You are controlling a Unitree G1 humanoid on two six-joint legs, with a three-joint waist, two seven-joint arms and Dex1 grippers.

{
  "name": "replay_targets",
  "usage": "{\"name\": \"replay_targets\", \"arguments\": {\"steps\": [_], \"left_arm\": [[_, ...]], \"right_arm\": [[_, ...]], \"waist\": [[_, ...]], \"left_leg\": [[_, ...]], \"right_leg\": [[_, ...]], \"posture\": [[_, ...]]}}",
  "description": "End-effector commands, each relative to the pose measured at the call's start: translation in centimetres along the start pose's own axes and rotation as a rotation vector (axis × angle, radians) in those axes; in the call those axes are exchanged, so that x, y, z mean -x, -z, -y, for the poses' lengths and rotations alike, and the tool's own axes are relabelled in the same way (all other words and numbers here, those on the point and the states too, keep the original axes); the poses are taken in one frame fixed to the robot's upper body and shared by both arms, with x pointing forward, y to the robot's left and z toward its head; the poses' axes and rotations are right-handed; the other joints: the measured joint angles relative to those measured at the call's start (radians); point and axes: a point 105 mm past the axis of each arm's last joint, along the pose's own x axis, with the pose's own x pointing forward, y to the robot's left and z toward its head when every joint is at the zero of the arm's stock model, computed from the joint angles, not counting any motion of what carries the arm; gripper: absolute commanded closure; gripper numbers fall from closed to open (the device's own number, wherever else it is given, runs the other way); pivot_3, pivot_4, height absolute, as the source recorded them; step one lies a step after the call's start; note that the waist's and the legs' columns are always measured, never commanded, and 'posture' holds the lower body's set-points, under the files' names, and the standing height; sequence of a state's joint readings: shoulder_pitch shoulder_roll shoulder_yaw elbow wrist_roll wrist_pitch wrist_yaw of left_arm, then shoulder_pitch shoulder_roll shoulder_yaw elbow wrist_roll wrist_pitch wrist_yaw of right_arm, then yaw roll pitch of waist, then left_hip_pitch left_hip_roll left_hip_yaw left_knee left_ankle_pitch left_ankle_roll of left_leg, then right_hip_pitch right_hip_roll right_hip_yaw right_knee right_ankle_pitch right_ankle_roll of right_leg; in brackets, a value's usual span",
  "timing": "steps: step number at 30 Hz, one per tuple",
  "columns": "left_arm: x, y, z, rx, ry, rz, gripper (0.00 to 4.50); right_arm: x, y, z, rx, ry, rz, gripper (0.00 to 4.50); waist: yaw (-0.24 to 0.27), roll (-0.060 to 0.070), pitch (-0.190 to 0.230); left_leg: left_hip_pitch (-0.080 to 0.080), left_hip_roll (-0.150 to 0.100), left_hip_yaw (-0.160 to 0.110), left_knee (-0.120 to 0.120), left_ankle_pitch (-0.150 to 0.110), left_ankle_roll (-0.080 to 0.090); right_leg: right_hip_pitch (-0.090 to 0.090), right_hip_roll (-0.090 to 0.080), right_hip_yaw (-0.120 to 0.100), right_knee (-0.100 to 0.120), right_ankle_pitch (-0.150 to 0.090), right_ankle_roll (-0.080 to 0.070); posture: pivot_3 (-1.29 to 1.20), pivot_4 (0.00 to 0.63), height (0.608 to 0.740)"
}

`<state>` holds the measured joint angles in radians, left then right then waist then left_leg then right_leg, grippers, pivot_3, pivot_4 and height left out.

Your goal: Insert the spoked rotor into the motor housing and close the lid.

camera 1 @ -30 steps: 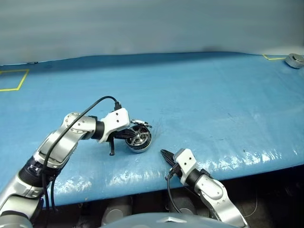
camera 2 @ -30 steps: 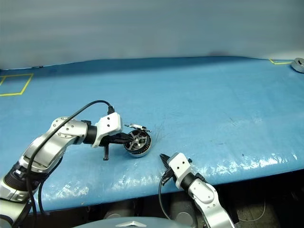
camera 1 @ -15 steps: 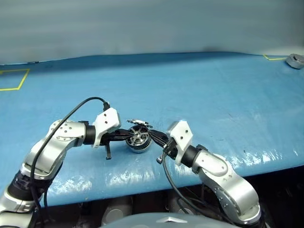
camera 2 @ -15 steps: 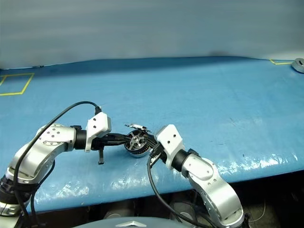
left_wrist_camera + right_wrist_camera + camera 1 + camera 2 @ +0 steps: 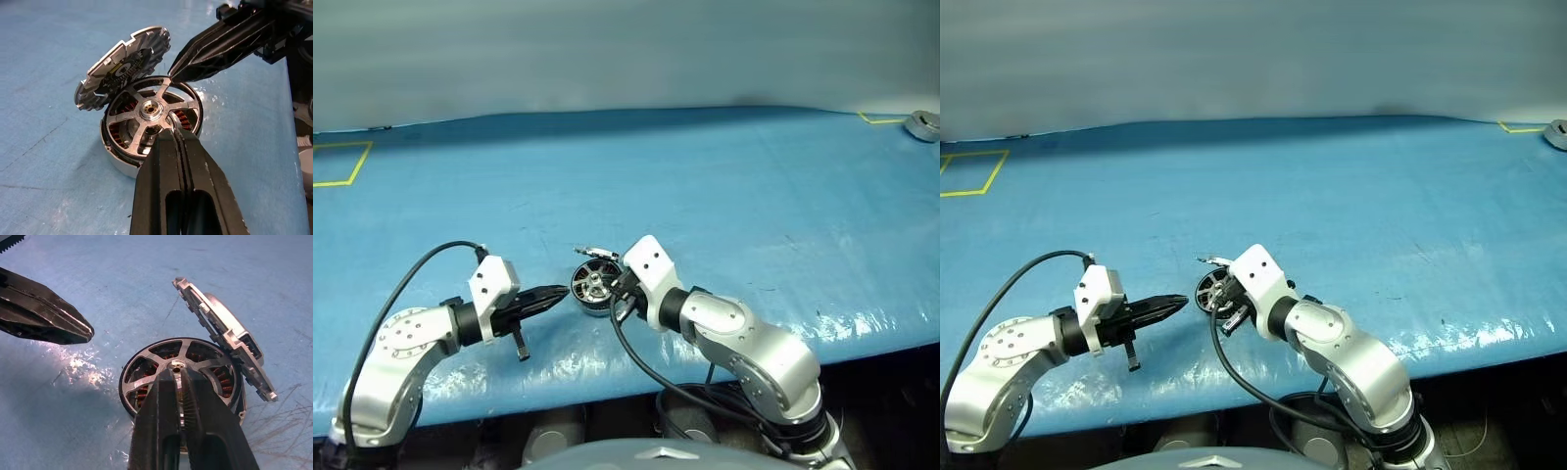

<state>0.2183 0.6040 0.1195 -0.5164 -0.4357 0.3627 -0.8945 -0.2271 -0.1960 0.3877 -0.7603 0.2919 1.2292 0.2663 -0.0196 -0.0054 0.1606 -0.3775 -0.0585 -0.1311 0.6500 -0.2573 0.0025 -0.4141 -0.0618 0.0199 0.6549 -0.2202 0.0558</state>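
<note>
**benchbot:** ok so here's where my grippers are. My left gripper (image 5: 172, 134) is clenched tight with nothing in it, both fingers pressed flat together, and in the head view its tip sits just off the left side of the motor housing (image 5: 594, 287) with a small gap between them. My right gripper (image 5: 174, 377) comes in from the other side. Its fingers have a thin slit between them, barely parted, and I can't see anything pinched in there. The tips hover right over the hub of the spoked rotor (image 5: 150, 110).

**coilhead:** is the rotor in or not?

**benchbot:** it's in. The rotor sits down inside the housing, and you can see the copper windings (image 5: 181, 117) between the spokes. The housing rests flat on the blue table cover (image 5: 724, 186), close to the near edge.

**coilhead:** and the lid?

**benchbot:** the lid (image 5: 123, 61) is up. It's a toothed silver disc standing tilted at the far rim of the housing, inner face turned towards the rotor. It looks like it's touching the rim at its lower edge, but I can't tell how it's attached.

**coilhead:** anything else on the table?

**benchbot:** yellow tape corners (image 5: 342, 164) at the far left and far right, and a small silver round part (image 5: 922, 124) way off at the far right edge.
</note>
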Motion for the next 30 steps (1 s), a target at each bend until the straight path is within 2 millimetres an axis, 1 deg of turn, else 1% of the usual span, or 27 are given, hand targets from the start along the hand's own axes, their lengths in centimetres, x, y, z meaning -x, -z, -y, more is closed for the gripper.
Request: {"name": "replay_targets", "arguments": {"steps": [1,3,5,7,11,15,19,26,28,30], "left_arm": [[0.5,-0.7,0.5,-0.029,-0.052,0.057,4.50],[0.7,-0.2,0.6,0.005,-0.085,0.058,4.50],[0.9,0.1,0.8,0.028,-0.107,0.062,4.50],[1.0,0.2,0.9,0.028,-0.127,0.073,4.50],[1.2,-0.3,1.2,0.000,-0.159,0.147,4.50],[1.2,-0.3,2.2,-0.016,-0.151,0.199,4.50],[1.3,1.0,3.0,-0.031,-0.117,0.132,4.50],[1.2,1.6,3.1,-0.008,-0.125,0.127,4.50],[1.1,1.8,3.2,-0.008,-0.124,0.122,4.50],[1.1,1.9,3.2,-0.010,-0.127,0.122,4.50]], "right_arm": [[0.1,-0.7,-0.6,0.028,-0.018,0.009,3.23],[0.0,-0.7,-0.5,0.038,-0.006,-0.003,2.61],[0.0,-0.7,-0.6,0.032,-0.012,-0.015,2.61],[0.0,-0.6,-0.5,0.019,-0.013,-0.030,2.61],[-0.1,-0.1,-0.4,0.000,-0.006,-0.062,2.61],[-0.4,0.5,-0.4,-0.020,-0.003,-0.095,2.61],[-0.6,0.8,-0.4,-0.036,-0.004,-0.110,2.61],[-0.7,1.1,-0.1,-0.043,0.008,-0.116,2.61],[-0.7,1.1,0.0,-0.041,0.012,-0.115,3.01],[-0.6,1.1,0.0,-0.039,0.014,-0.114,3.58]], "waist": [[0.000,0.000,0.000],[-0.001,0.000,0.000],[-0.001,0.000,0.000],[-0.001,0.000,0.000],[-0.001,0.000,0.000],[-0.002,0.000,0.000],[-0.002,0.000,0.000],[-0.003,0.001,0.000],[-0.003,0.001,0.000],[-0.003,0.001,0.000]], "left_leg": [[0.000,0.000,0.000,0.000,0.000,0.000],[0.000,0.001,0.000,0.000,0.000,0.000],[0.000,0.001,0.000,0.000,0.000,0.000],[0.000,0.000,-0.001,0.000,0.000,0.000],[0.000,0.000,0.000,0.000,0.000,0.000],[0.000,0.000,0.000,-0.001,0.000,0.000],[0.000,0.001,-0.001,-0.003,0.000,0.000],[0.000,0.001,-0.002,-0.003,-0.001,0.001],[0.000,0.001,-0.002,-0.003,-0.001,0.001],[0.000,0.000,-0.002,-0.003,-0.001,0.002]], "right_leg": [[0.000,0.000,0.000,0.000,0.000,0.000],[0.000,0.000,0.000,0.000,-0.001,0.001],[0.000,0.000,-0.001,0.000,-0.002,0.004],[0.000,0.001,-0.001,0.000,-0.003,0.004],[0.000,0.000,-0.001,-0.001,-0.002,0.004],[0.000,0.000,-0.001,-0.002,-0.003,0.003],[0.001,0.000,-0.001,-0.004,-0.003,0.003],[0.001,0.001,-0.003,-0.009,-0.003,0.003],[0.001,0.001,-0.003,-0.009,-0.002,0.005],[0.001,0.001,-0.003,-0.010,-0.001,0.006]], "posture": [[0.00,0.150,0.740],[0.00,0.150,0.740],[0.00,0.150,0.740],[0.00,0.150,0.740],[0.00,0.150,0.740],[0.00,0.150,0.740],[0.00,0.150,0.740],[0.00,0.150,0.740],[0.00,0.150,0.740],[0.00,0.150,0.740]]}}
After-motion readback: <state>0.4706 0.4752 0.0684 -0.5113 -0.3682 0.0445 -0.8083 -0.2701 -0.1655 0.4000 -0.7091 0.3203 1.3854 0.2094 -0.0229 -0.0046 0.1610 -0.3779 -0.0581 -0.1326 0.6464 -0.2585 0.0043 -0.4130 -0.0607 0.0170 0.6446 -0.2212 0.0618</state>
